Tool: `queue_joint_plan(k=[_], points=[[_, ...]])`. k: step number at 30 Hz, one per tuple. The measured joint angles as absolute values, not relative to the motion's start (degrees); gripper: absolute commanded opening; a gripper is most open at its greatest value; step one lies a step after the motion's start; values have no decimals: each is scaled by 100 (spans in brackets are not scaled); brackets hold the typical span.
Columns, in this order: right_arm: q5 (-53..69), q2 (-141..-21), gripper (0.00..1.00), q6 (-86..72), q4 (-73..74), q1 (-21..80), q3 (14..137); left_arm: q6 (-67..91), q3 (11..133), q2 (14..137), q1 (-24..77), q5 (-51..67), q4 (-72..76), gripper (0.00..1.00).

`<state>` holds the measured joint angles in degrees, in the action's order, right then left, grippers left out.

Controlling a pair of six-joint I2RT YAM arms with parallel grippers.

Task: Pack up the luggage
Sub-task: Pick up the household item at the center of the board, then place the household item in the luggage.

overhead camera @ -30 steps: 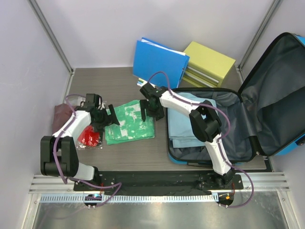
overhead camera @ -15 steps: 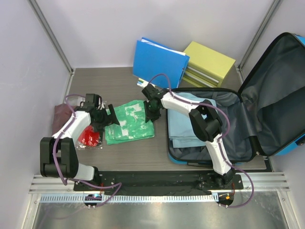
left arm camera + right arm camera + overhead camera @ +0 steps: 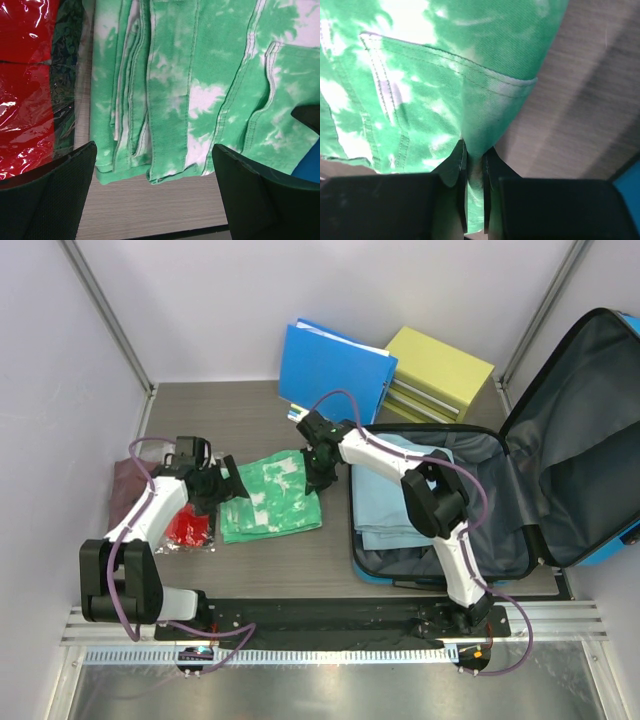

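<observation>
Luggage is lying open at the frame's right; its shell looks rigid. You are handling green clothing at centre-left, likely soft, light and drooping. Right gripper is pinching its right edge; left gripper is hovering wide open over the folded edge.
</observation>
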<state>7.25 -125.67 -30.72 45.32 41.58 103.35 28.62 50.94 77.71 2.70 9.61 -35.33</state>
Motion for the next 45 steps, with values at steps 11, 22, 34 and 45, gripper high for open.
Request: queue_joint_plan(k=[11,22,34,45], points=[[266,-11528,1,-3232,5920,4193,10492,2958,5057,7826,270,969,-3413,97],[-628,-10538,1,-3072,7559,3524,11093,2958,5019,8053,263,1059,-3315,97],[-832,-9828,1,-2615,7570,2421,10602,2958,5022,8224,261,1079,-3277,96],[-1142,-9354,1,-2021,7404,1651,9258,2958,5046,8278,261,1122,-3245,96]])
